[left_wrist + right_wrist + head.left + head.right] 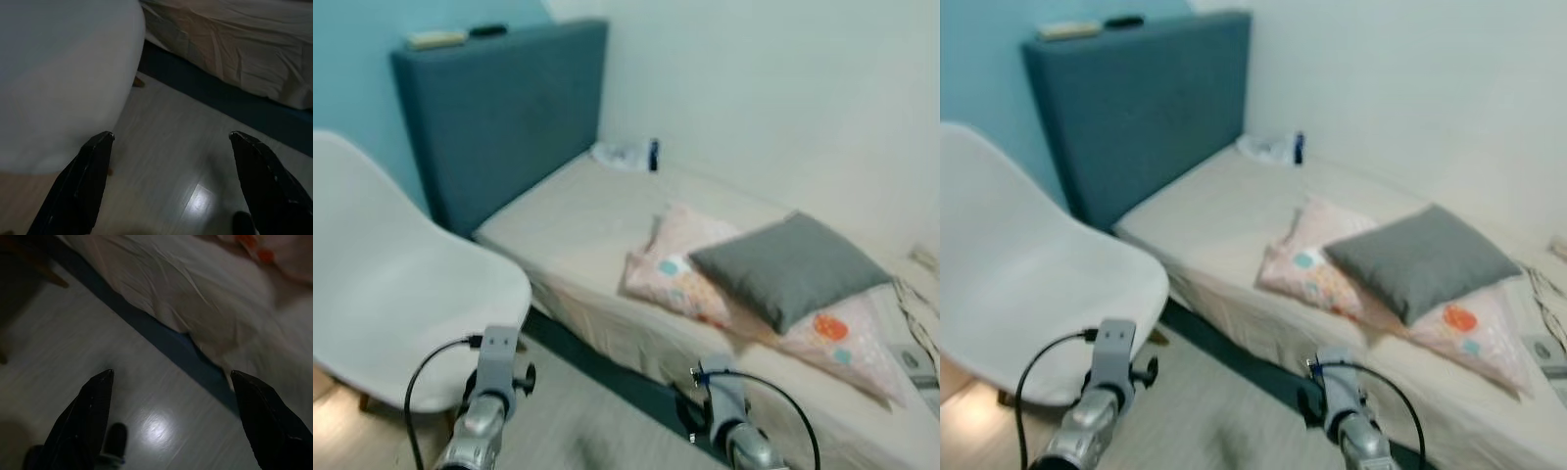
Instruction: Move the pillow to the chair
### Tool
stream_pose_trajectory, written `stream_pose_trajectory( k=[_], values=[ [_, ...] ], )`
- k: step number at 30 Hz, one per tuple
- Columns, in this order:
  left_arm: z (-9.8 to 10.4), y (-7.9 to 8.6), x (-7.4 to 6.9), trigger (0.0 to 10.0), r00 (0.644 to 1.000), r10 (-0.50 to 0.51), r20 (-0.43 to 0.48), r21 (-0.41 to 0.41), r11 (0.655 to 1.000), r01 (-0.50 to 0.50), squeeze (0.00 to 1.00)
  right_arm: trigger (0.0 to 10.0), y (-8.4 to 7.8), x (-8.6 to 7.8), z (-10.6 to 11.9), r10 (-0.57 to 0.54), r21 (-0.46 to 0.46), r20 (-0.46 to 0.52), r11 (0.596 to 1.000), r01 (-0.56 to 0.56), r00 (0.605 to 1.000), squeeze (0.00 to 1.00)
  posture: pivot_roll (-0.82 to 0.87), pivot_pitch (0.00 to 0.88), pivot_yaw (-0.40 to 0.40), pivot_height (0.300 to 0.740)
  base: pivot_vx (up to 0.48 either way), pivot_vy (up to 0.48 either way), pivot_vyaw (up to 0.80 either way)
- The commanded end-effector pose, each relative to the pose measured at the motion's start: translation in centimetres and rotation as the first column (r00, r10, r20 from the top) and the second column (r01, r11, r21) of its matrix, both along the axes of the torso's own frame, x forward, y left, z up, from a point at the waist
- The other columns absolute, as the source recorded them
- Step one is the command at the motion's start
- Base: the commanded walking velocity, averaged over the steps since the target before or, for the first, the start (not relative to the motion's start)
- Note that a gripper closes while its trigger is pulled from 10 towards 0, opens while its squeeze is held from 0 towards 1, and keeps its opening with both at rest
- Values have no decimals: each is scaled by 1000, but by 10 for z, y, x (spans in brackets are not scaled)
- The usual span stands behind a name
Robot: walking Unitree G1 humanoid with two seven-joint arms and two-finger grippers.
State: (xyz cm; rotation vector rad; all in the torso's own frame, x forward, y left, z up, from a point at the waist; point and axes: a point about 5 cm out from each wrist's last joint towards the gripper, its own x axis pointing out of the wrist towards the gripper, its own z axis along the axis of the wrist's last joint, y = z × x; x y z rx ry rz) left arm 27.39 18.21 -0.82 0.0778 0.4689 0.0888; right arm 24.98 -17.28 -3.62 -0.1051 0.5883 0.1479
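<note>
The grey pillow (790,267) is a plump, plain square of dull charcoal cloth, lying tilted on top of two pale pink patterned pillows (685,269) with orange and teal blobs, all of them on the bed (578,220), ahead of and above the right gripper (171,416) and well apart from it. The bed wears a creased beige sheet that hangs down over a dark blue base, and a padded blue headboard (504,113) stands at its far end (a flat pale object and a dark one rest along its top edge, too blurred to name). Near the wall by the headboard lies a crumpled white thing beside a small dark blue bottle (653,155); no writing on it can be read. The white moulded chair (401,284) stands just beside the left gripper (171,181), its curved shell close to that gripper's outer finger, on pale wood-look flooring that catches a spot of glare. One wall is turquoise, the other white. Both grippers hang low over the floor with their black fingers (83,181) spread wide and nothing between them.
</note>
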Motion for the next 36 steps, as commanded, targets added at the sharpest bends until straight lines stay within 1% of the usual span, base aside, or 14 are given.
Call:
stream_pose_trajectory(
  k=[1, 11, 13, 15, 29, 32, 34, 36],
  values=[
    [-1, -4, -1, 10000, 1000, -5, 0, -6, 1000, 5, 0, 10000, -7, 0, 0, -38, 5, -6, 999, 38, 999, 0, 63, 59, -76, 740, 0, 0, -800],
    [-1, -5, -1, 10000, 1000, -12, 2, -10, 1000, 12, 0, 10000, -8, 0, 1, -41, -2, 8, 999, 41, 999, 0, 60, 50, -65, 740, 0, 0, -800],
    [-4, -5, -5, 10000, 998, -54, -13, 33, 998, 55, 0, 10000, -6, -3, -1, -28, -16, 4, 999, 28, 1000, 0, 60, 55, -60, 740, 0, 0, -800],
    [-5, -5, -6, 10000, 998, -56, -13, 34, 998, 57, 0, 10000, -6, -4, -1, -28, -18, 3, 999, 28, 1000, 0, 58, 55, -60, 740, 0, 0, -800],
    [-2, -8, -6, 10000, 999, -30, 10, -7, 1000, 30, 0, 10000, -5, -4, -1, -14, -20, 10, 1000, 14, 1000, 0, 61, 65, -69, 740, 0, 0, -800],
    [0, -9, -5, 10000, 999, -36, 31, -21, 999, 37, 0, 10000, -4, -3, 0, -11, -21, 13, 1000, 11, 1000, 0, 61, 65, -69, 740, 0, 0, -800],
    [2, -9, -4, 10000, 998, -36, 44, -29, 999, 37, 0, 10000, -3, -2, 1, -13, -3, 24, 1000, 13, 1000, 0, 60, 66, -67, 740, 0, 0, -800],
    [3, -9, -3, 10000, 998, -31, 59, -35, 999, 33, 0, 10000, -1, -1, 2, 4, -3, 37, 1000, -4, 999, 0, 57, 65, -66, 740, 0, 0, 0]
  ],
)
